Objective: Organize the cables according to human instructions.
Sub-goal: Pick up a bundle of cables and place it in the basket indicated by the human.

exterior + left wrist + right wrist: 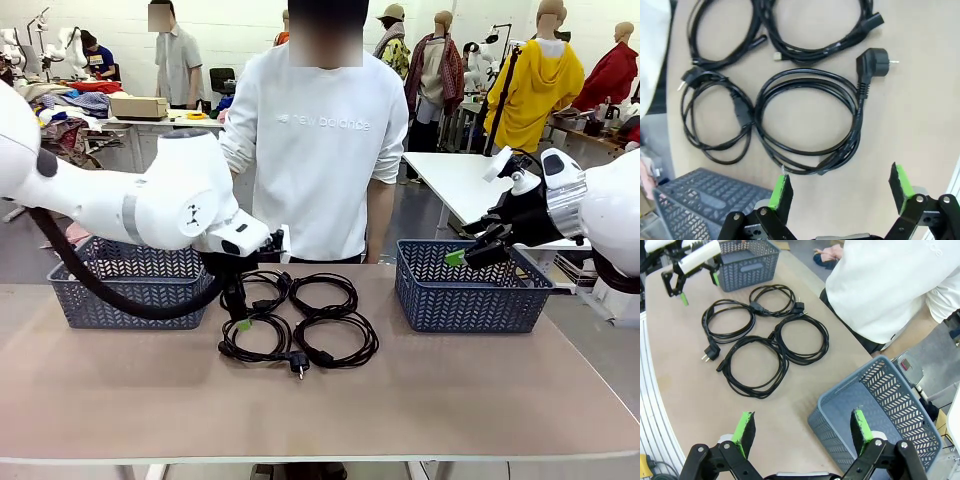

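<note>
At the left end of the tan tabletop sits a dark blue-grey plastic lattice basket. The white left arm reaches across in front of it and points its fingers down at the table just to the basket's right. Seen from the left wrist, the left gripper has its green pads spread wide with nothing between them. It hovers just beside the edge of the front-left coil, whose round black plug lies at the coil's far side from the fingers. That coil is one of four thin black power cables lying flat on the middle of the table between the two baskets. They form a two-by-two cluster, two coils toward the person and two toward the robot, with neighbouring loops touching or overlapping. The left pads touch no cord, and none is gripped. Behind the cluster, at the table's far edge, stands a person in a white sweatshirt. Further right sits a second, matching blue-grey lattice basket with nothing visible inside. The right gripper is held in the air above that basket's cable-side rim. Its green-padded fingers are wide apart and empty, well apart from the cables.
</note>
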You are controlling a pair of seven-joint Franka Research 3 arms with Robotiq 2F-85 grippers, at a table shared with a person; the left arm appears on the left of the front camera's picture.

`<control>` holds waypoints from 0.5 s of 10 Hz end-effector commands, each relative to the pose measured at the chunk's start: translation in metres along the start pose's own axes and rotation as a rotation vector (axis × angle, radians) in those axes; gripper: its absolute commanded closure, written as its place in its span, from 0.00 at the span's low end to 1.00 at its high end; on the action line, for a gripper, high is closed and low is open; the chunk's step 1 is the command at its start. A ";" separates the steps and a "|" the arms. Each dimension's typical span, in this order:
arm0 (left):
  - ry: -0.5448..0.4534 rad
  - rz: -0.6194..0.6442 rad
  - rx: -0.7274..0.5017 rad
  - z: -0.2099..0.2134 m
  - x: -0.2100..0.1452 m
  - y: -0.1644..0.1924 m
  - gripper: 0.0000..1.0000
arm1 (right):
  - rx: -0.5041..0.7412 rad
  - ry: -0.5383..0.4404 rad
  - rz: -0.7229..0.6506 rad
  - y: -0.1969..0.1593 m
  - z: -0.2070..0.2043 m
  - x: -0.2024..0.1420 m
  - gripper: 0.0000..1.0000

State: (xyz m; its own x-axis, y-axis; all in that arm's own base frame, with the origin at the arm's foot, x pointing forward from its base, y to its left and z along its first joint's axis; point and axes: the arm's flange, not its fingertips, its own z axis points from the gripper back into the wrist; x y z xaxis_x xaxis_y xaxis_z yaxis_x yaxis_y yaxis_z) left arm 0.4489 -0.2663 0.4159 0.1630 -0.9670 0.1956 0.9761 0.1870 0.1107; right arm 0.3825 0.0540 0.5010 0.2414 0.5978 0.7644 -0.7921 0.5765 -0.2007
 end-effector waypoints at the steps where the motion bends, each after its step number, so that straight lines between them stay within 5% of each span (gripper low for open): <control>1: 0.024 -0.018 -0.039 -0.006 0.000 -0.004 0.00 | -0.002 -0.005 0.004 -0.001 -0.001 -0.001 0.00; 5: 0.021 -0.013 -0.035 -0.016 0.004 -0.009 0.00 | -0.002 -0.005 0.004 -0.001 -0.001 -0.001 0.00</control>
State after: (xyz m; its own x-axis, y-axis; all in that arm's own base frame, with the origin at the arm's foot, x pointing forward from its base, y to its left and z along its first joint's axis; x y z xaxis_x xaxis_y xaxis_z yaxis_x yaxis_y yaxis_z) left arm 0.4407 -0.2780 0.3983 0.1472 -0.9749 0.1668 0.9845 0.1606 0.0699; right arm 0.3825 0.0539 0.5009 0.2417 0.5976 0.7645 -0.7920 0.5767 -0.2005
